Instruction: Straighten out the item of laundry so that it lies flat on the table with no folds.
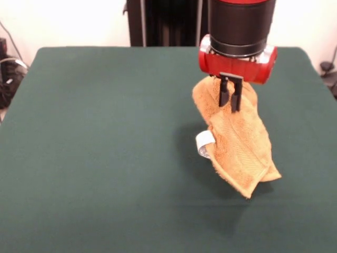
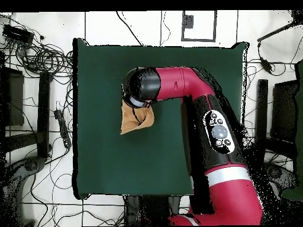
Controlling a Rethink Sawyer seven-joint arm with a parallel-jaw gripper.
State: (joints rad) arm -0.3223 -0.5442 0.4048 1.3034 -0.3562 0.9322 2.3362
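The orange-tan towel [image 1: 239, 142] hangs in a bunched, folded drape from my gripper [image 1: 230, 97], which is shut on its upper part. The towel's lower corner reaches down close to the green table [image 1: 95, 158]; I cannot tell if it touches. A small white tag loop [image 1: 204, 142] sticks out on the towel's left side. In the overhead view the towel [image 2: 135, 121] shows below the arm's wrist [image 2: 142, 87], over the left middle of the table [image 2: 118, 165], and the wrist hides the top of the towel.
The red and black arm [image 2: 219, 130] reaches in over the table's right part in the overhead view. Cables and stands [image 2: 41, 59] lie on the floor round the table. The black pedestal [image 1: 163, 23] stands behind the far edge.
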